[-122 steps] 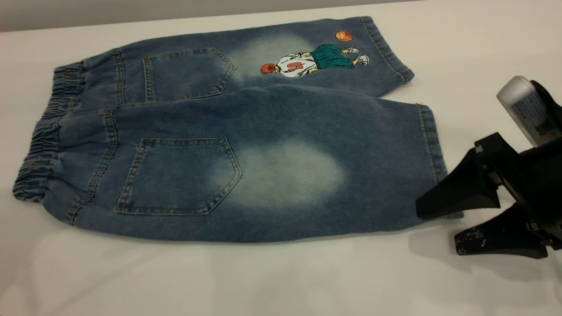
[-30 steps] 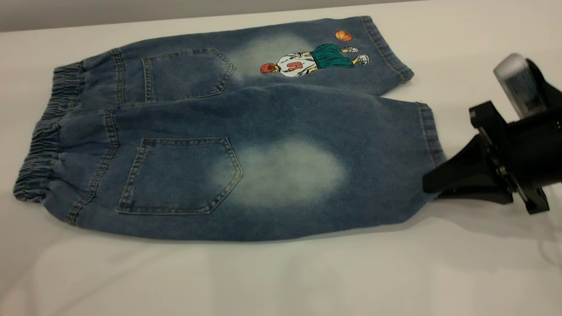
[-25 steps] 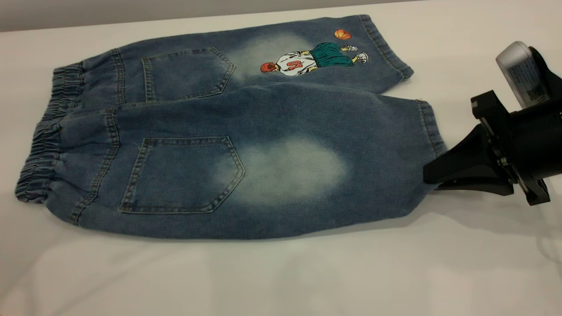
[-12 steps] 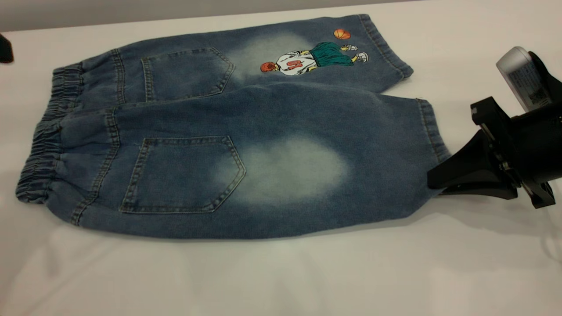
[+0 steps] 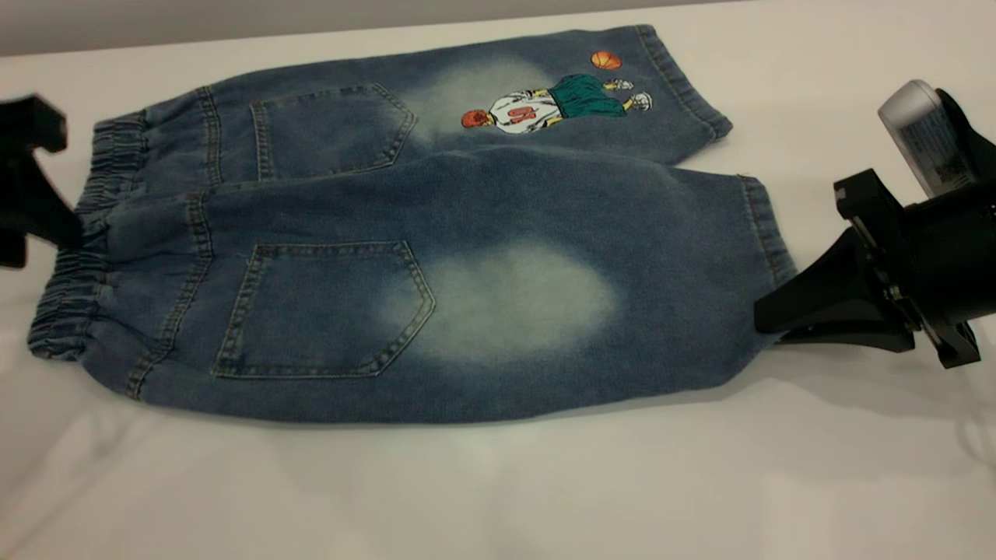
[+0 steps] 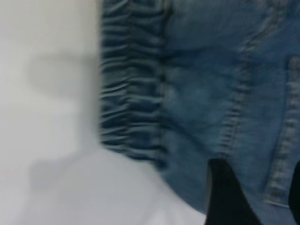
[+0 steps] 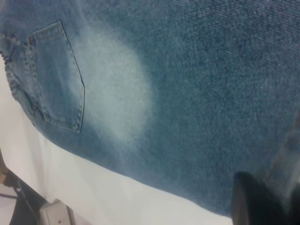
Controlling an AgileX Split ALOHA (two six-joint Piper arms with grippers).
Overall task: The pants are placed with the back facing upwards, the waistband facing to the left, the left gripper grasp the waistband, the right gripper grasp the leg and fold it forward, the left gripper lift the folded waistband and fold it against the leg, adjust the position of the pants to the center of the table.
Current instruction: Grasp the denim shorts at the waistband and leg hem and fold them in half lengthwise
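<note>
Right black wedge-fingered pincer point(image 5: 766, 323) clamps plain denim leg's hem point(image 5: 766, 233); left matte-black pincer point(image 5: 66, 229), jaw state unclear, should seat squarely on elastic waistband point(image 5: 78, 257) before lifting blue washed-denim pants point(image 5: 436, 257) off white tabletop point(image 5: 498, 490).

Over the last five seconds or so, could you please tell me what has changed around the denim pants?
The plain black left gripper came in from the left to the elastic waistband. The cylinder-bearing right gripper, open earlier, closed on the plain leg's hem. The blue washed-denim pants remain flat on the white table.
</note>
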